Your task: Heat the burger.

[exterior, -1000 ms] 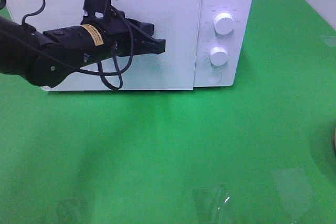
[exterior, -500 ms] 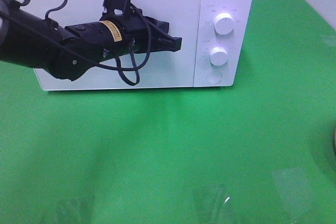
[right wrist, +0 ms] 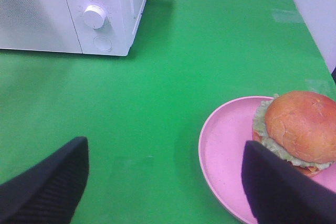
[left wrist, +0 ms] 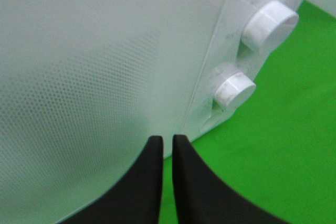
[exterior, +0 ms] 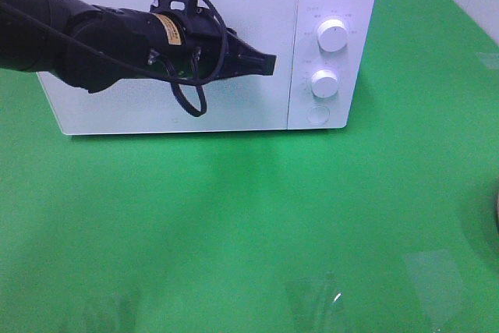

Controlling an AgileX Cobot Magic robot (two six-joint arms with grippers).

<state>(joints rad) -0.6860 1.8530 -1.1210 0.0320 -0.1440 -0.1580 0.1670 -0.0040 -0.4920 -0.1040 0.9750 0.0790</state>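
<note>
The burger point(right wrist: 300, 125), with a tan-brown bun and green filling edge, lies on a pink plate point(right wrist: 229, 140) on the green table, seen only in the right wrist view. My right gripper point(right wrist: 165, 182) hangs open above the table just beside the plate, with nothing between its fingers. The white microwave point(exterior: 234, 107) stands at the back with its door flush. My left gripper point(exterior: 269, 62) hovers in front of the door's right part, near the knobs point(exterior: 333, 37). Its fingertips point(left wrist: 155, 145) stand almost together and hold nothing.
The microwave's control panel carries two round knobs point(left wrist: 268, 19) and a round button point(exterior: 317, 115) below them. Green cloth point(exterior: 257, 224) covers the table in front of the microwave. A grey wall point(right wrist: 315, 3) borders the table on the right.
My left arm has swung right and back along the microwave door. The door, slightly ajar a second ago, now sits flush. The left fingertips show a thin slit.
</note>
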